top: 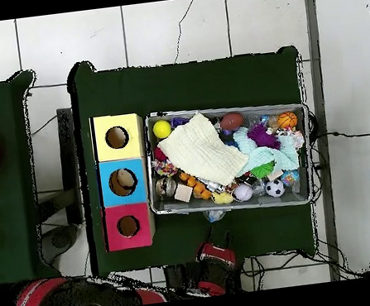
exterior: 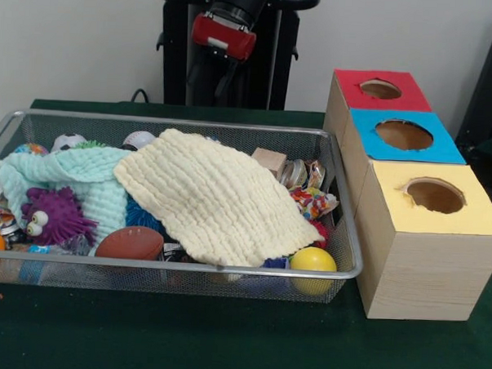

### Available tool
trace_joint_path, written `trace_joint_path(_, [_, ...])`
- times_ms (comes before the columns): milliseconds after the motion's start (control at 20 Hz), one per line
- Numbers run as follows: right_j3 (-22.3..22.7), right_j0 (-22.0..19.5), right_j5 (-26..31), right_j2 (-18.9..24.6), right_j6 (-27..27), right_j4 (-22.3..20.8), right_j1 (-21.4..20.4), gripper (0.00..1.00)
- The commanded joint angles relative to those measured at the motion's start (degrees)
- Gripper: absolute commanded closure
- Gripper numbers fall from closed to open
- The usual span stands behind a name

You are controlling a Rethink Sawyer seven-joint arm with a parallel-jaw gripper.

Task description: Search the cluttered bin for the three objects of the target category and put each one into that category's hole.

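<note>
Below my pincer (exterior: pixel 226 34), drawn back high behind the wire bin (exterior: pixel 343 205), a cream cloth (exterior: pixel 217 201) covers some of the toys. Its jaws are wide open. Risk: I snag cloth, dragging clutter out short of the holes (exterior: pixel 404 134).
</note>
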Motion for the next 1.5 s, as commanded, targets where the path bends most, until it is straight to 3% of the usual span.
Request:
trace_joint_path(50, [-10.32,-1.72,-8.40,4.01,0.15,6.67,7.26,0.00])
trace_joint_path(900, [-9.89,1.69,-17.22,4.88,0.54,19.51,12.86,0.00])
trace_joint_path(1250, [-9.63,3.19,-18.17,3.04,1.13,20.09,10.68,0.00])
trace_joint_path(1500, [-11.27,3.27,-18.26,4.32,1.80,20.67,11.96,0.00])
